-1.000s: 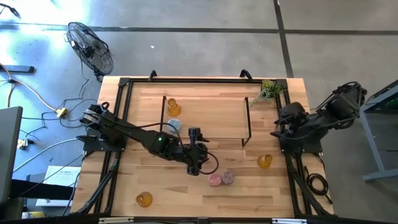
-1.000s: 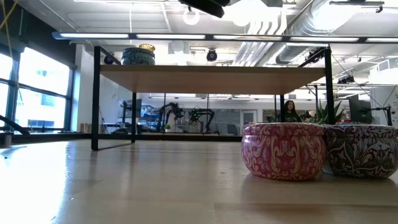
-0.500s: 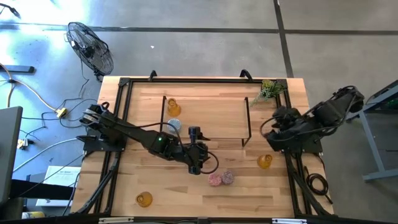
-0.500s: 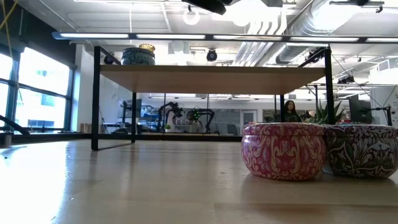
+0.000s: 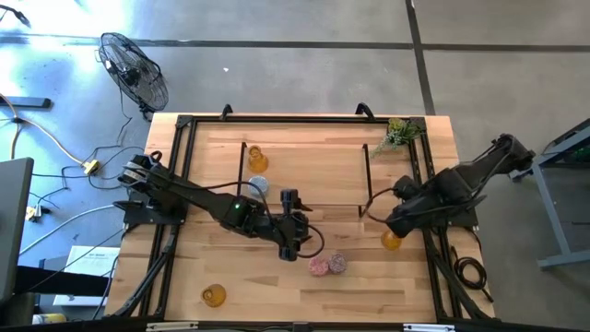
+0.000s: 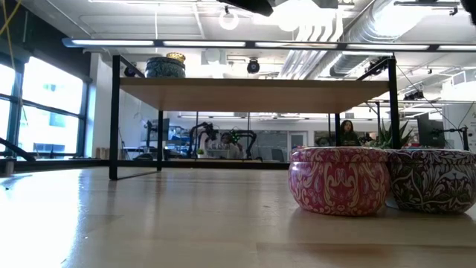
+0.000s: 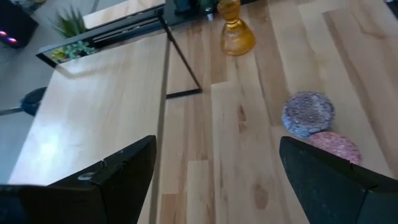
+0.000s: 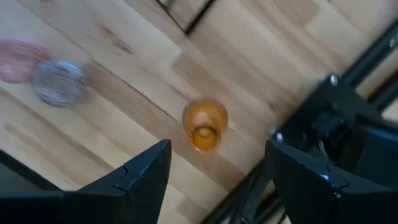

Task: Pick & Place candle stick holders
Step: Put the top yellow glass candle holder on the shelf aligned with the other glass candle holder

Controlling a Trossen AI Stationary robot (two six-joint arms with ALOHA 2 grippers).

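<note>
An amber glass holder (image 5: pixel 392 240) stands on the table at the right; it also shows in the right wrist view (image 8: pixel 205 126). My right gripper (image 5: pixel 381 219) hovers open well above it, touching nothing. The pink (image 5: pixel 319 266) and purple (image 5: pixel 338 263) holders stand side by side on the table near the front. My left gripper (image 5: pixel 290 245) is open and empty above the table, just left of them. Another amber holder (image 5: pixel 214 295) stands at the near left. A third amber one (image 5: pixel 256 160) and the blue one (image 5: pixel 258 184) stand on the raised shelf (image 5: pixel 313 175).
The black-framed wooden shelf takes up the table's far middle; its legs (image 5: pixel 369 184) stand close to my right gripper. A green plant sprig (image 5: pixel 398 135) lies at the far right corner. Black rails (image 5: pixel 433 267) run along both table sides. Bare wood shows at the near middle (image 5: pixel 277 295).
My right arm has come down and moved a little toward the near side, until its gripper is over the amber holder at the right. My left arm has kept still. No holder has moved.
</note>
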